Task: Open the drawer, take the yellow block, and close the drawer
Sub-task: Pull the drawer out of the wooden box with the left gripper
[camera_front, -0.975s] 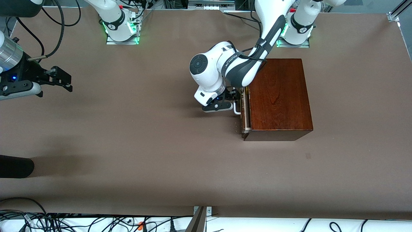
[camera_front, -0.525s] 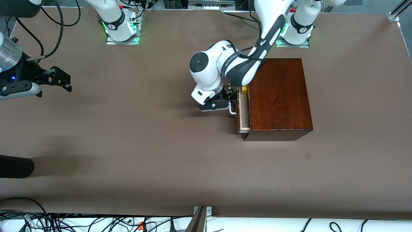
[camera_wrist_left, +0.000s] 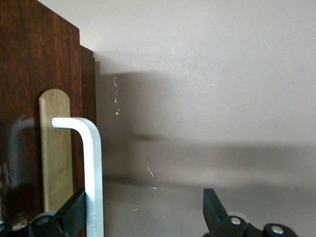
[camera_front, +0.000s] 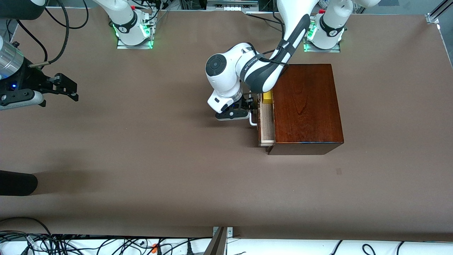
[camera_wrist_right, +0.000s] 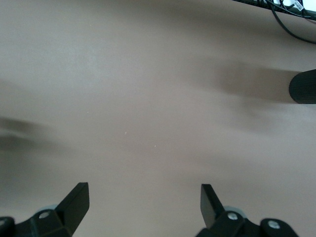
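The dark wooden box (camera_front: 306, 106) stands toward the left arm's end of the table. Its drawer (camera_front: 266, 124) is pulled partly out and shows its pale inside. The yellow block (camera_front: 267, 97) lies in the drawer, at the end farther from the front camera, partly under the left wrist. My left gripper (camera_front: 248, 108) is open at the white loop handle (camera_front: 252, 120). In the left wrist view one finger (camera_wrist_left: 74, 210) sits between the handle (camera_wrist_left: 94, 168) and the drawer front (camera_wrist_left: 29, 98); the other finger stands well apart. My right gripper (camera_front: 72, 88) waits open and empty over bare table.
A black rounded object (camera_front: 17, 182) lies at the table edge at the right arm's end, and shows in the right wrist view (camera_wrist_right: 302, 86). Cables (camera_front: 106, 244) run along the edge nearest the front camera. The arm bases (camera_front: 132, 32) stand along the top.
The drawer has slid farther out toward the right arm's end, with the left gripper moving along at the handle. The yellow block has come into view. The right arm has barely moved.
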Robot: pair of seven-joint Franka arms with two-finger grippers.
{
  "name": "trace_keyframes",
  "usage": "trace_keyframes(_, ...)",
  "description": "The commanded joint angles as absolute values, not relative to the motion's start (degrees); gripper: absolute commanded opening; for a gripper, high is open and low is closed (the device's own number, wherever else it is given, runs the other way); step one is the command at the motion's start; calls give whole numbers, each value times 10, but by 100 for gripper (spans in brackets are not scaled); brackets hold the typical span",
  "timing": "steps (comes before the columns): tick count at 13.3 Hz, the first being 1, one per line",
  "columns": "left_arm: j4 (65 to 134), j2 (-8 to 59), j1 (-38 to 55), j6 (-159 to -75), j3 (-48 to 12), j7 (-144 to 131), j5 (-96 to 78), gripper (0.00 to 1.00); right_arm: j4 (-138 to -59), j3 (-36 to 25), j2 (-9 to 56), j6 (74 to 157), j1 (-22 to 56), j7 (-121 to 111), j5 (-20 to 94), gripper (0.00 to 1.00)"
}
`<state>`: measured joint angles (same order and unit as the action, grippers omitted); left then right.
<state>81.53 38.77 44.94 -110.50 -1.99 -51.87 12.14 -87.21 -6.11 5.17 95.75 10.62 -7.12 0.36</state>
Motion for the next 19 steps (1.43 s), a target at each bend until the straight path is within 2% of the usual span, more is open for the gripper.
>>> trace_keyframes(1,791,411,483,-1173,-45,-528,51,100,-860,-60,57,948,102,-76,0,100)
trace_keyframes(10,770,405,482,-1172,-45,-531,50,100,-860,-60,57,948,102,-76,0,100)
trace_keyframes(13,770,376,474,-1164,-44,-527,51,100,-860,-60,56,948,102,-76,1,100)
trace_keyframes(19,770,274,419,-1014,-41,-420,54,100,-860,-61,57,947,98,-76,1,100)
